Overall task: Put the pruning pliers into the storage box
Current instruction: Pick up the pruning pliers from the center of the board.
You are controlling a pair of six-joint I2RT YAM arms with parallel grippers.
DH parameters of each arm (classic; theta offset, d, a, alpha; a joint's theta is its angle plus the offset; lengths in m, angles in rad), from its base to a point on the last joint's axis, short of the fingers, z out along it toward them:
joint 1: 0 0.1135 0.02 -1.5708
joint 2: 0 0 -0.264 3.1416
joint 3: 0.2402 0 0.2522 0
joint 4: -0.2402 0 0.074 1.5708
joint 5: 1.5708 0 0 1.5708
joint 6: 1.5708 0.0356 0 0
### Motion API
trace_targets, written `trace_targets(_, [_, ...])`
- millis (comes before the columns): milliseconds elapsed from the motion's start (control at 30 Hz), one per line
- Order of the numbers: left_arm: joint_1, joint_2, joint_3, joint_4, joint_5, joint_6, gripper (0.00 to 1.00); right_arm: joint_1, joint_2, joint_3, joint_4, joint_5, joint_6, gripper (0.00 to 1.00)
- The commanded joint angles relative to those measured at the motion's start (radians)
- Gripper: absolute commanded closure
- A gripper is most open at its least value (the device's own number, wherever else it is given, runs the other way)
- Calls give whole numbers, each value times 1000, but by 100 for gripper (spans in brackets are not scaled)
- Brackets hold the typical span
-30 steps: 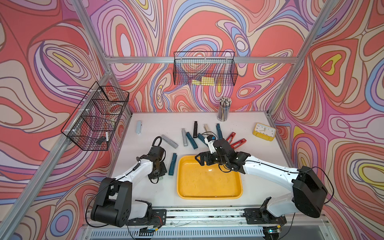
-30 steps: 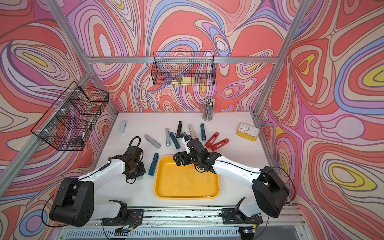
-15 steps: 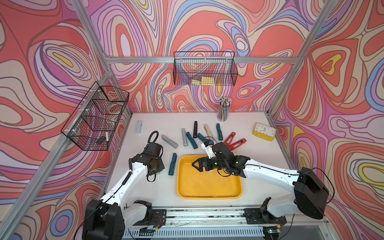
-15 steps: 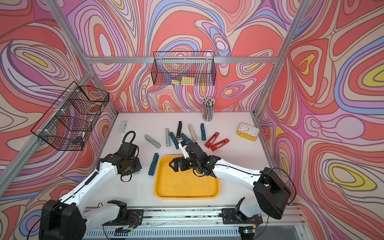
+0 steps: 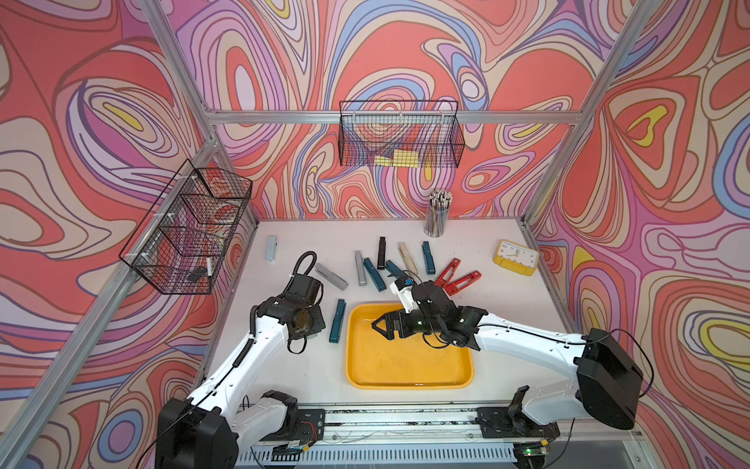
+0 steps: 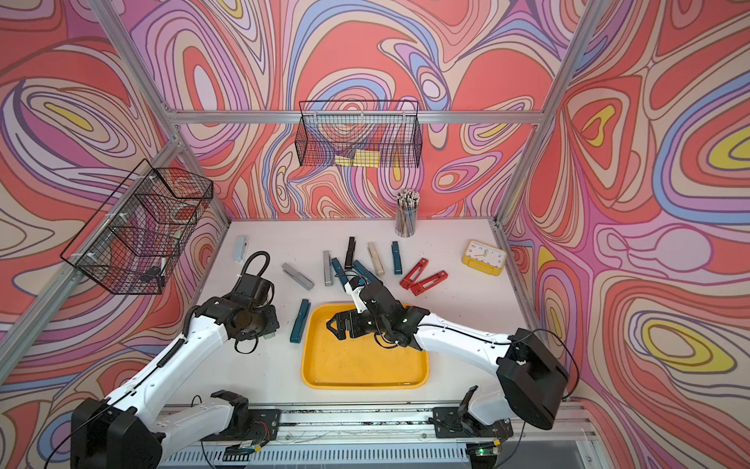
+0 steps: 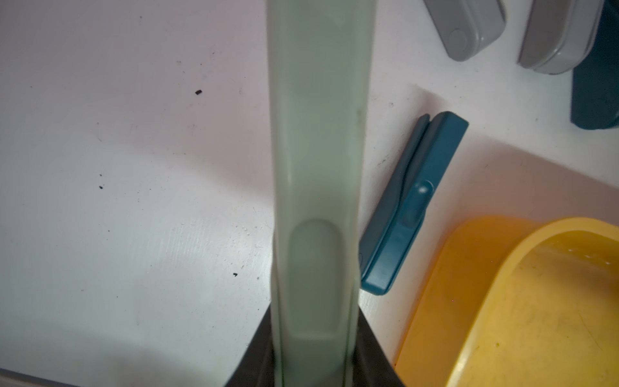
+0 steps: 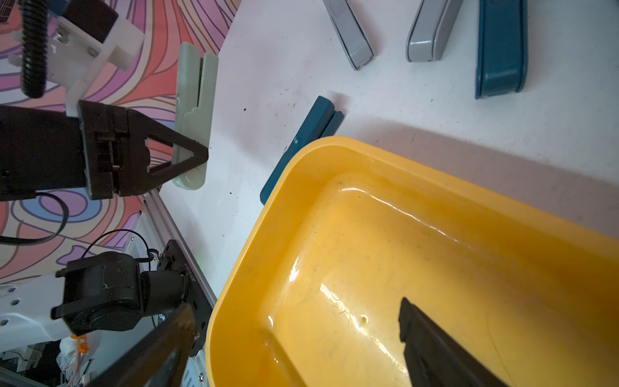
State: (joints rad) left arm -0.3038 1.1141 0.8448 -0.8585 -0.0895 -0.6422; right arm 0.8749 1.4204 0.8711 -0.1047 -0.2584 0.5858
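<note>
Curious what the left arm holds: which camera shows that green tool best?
Right wrist view: the green pliers show nearly whole in the left gripper. The left wrist view is close but blurred; in both top views the arm mostly hides them.

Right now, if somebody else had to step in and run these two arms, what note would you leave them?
Left pincer: shut on the pale green pliers, left of the storage box, not yet over it.
Right pincer: open and empty, over the far part of the box.
Box: no pliers in it, as far as the views show.
A teal pliers lies beside the box's left rim. The others, such as the grey pliers, lie on the table beyond the box.
Done: one pliers gripped.
Left: drop it in the box, then collect all the rest.
</note>
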Motion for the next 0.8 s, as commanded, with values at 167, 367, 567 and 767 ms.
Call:
trace_targets(167, [-108,19,101,-50,-13,-33,100,6,-32,13,-69,54,-19,2])
trace_targets(367, [-181,63,139,-49,-33,-61,100,6,-54,20,-140,118,-24,1])
trace_targets(567, [-248,110,171,-44,-47,-87,100,6,-80,17,-206,194,-17,2])
trace_targets(767, [-303,139,195,-35,-58,-110,100,6,-98,17,-262,252,-18,1])
